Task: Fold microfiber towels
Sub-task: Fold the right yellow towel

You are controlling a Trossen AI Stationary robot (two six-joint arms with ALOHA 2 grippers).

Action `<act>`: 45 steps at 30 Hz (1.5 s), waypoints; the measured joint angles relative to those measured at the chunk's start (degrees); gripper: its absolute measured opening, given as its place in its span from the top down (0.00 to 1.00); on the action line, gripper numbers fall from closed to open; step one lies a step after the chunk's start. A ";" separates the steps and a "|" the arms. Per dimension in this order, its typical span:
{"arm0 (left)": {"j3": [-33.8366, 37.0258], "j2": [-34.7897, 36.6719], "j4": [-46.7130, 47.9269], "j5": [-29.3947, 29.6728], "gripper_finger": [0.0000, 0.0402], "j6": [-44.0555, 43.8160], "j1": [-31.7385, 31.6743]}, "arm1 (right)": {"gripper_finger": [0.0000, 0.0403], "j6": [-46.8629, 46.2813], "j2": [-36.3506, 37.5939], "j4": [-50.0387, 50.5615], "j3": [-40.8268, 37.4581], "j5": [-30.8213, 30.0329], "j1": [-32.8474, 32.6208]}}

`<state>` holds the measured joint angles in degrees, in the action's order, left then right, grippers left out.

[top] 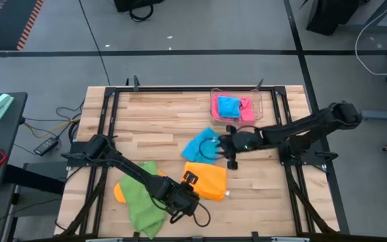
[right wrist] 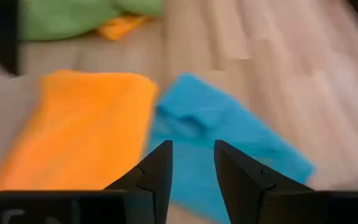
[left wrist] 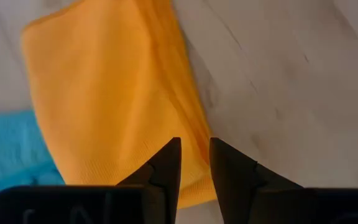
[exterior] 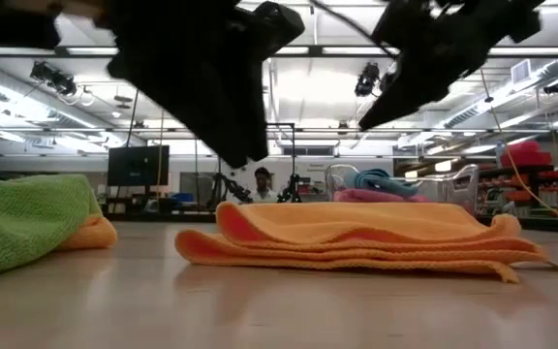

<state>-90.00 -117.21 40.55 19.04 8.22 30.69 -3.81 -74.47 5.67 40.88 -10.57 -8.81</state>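
Clear plastic tray (top: 259, 107) at the far side of the wooden table (top: 153, 114), with a blue and a pink cloth (top: 236, 107) lying inside.

The folded orange microfiber towel (top: 205, 180) lies flat mid-table, a sky-blue towel (top: 200, 144) just beyond it, a crumpled green towel (top: 141, 199) over another orange one at the near left. The left claw (top: 191, 177) hangs over the folded towel's edge, fingers slightly parted, holding nothing; the right claw (top: 231, 163) hovers above the blue towel, likewise a little open and empty.

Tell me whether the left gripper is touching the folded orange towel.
Apart. The low view shows the left gripper hanging above the folded orange towel, with background visible between them.
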 joint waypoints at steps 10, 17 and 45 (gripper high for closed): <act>1.58 -0.13 2.41 0.81 0.64 14.58 -0.37 | 0.69 -5.49 -0.40 -0.51 0.00 -8.46 -13.06; 6.01 -0.17 -2.54 4.27 0.62 24.22 -1.04 | 0.69 -8.61 -0.40 -0.92 0.00 -15.44 -18.17; 6.09 5.02 1.93 -1.62 0.98 24.04 -0.54 | 0.69 -11.65 -0.40 -0.50 0.00 -16.65 -18.77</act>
<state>-83.91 -112.19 42.49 17.42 32.26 30.15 -15.46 -74.87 5.17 40.88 -27.22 -27.57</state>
